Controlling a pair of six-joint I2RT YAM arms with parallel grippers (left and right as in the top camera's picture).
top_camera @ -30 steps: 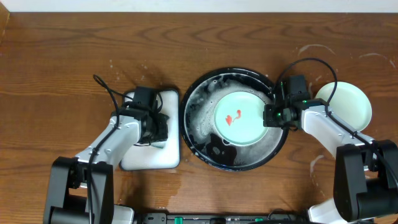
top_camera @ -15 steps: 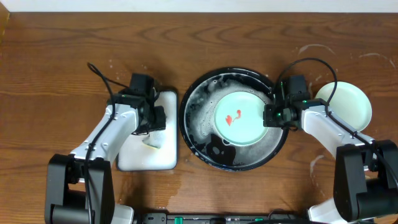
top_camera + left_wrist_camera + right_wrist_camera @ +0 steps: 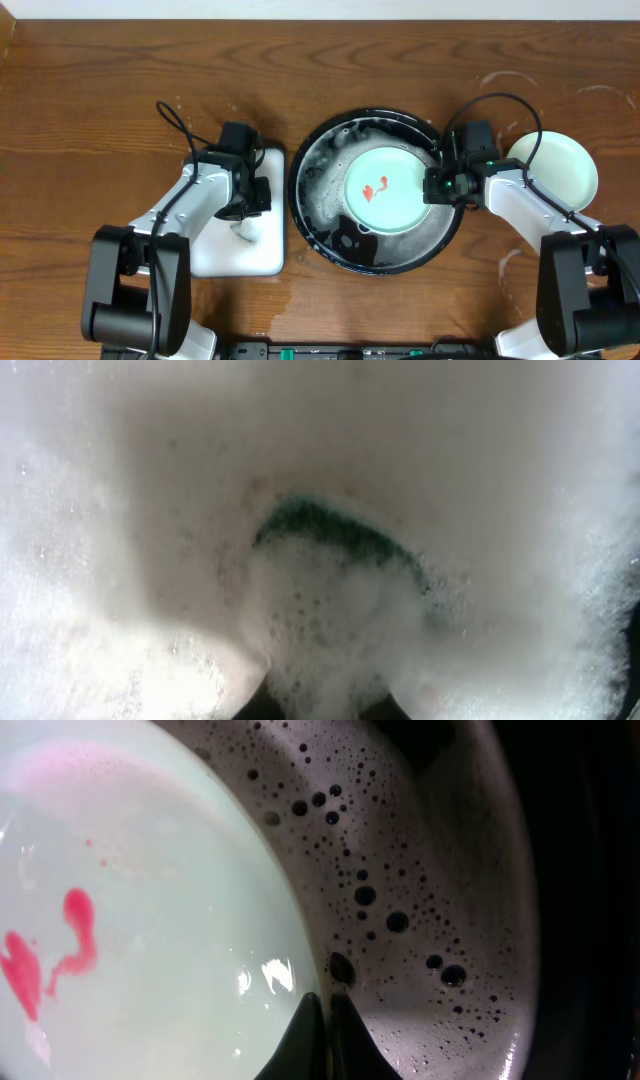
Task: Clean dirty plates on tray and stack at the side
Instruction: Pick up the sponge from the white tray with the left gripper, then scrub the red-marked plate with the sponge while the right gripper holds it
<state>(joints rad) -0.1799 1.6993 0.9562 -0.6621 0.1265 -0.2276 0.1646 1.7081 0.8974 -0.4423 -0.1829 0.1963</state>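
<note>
A pale mint-green plate (image 3: 385, 190) with red smears (image 3: 45, 955) lies in the soapy black tray (image 3: 320, 215). My right gripper (image 3: 437, 187) is shut on that plate's right rim (image 3: 322, 1010), with foamy tray floor beside it. Another pale plate (image 3: 558, 170) lies on the brown tabletop at the right, and a yellowish rim shows at its left edge. My left gripper (image 3: 248, 200) is low over the white rectangular tray. It is shut on a foam-covered sponge (image 3: 335, 590) with a green layer.
The white rectangular tray (image 3: 230, 255), full of foam, stands left of the black tray. Whitish soap rings (image 3: 510, 80) mark the wood at the far right. Cables loop above both wrists. The table's front edge is close below the trays.
My left gripper shifted slightly, staying low over the white tray, and closed. The white tray moved slightly. The right gripper and the plate have not moved.
</note>
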